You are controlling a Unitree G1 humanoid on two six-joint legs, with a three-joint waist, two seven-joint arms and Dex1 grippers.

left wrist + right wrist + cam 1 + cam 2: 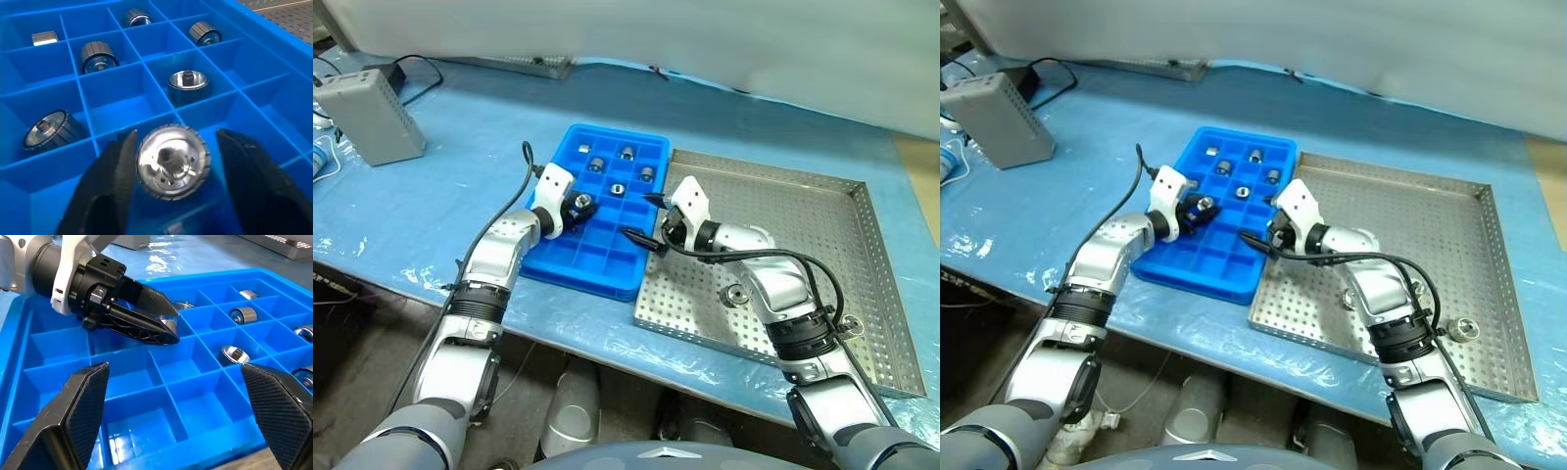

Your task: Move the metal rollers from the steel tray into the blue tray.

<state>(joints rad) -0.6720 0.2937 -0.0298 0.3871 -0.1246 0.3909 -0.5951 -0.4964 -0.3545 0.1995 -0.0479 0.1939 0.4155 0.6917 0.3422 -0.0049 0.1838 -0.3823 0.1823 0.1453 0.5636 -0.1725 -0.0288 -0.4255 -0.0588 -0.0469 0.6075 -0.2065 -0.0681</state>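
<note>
Here, a shiny silver metal roller is seen between the left gripper's parted fingers above the bright blue compartmented plastic tray, seemingly being released. The right gripper is held wide open, empty. Rollers in the perforated steel tray must be fetched next.

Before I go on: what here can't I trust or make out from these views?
- Whether the left gripper grips its roller or has let go: left wrist view, contact at the fingers unclear.
- Compartment under that roller: hidden by the roller itself.
- Roller in the steel tray: head views, partly behind the right arm.
- Blue tray: near corner cut off, right wrist view.
</note>
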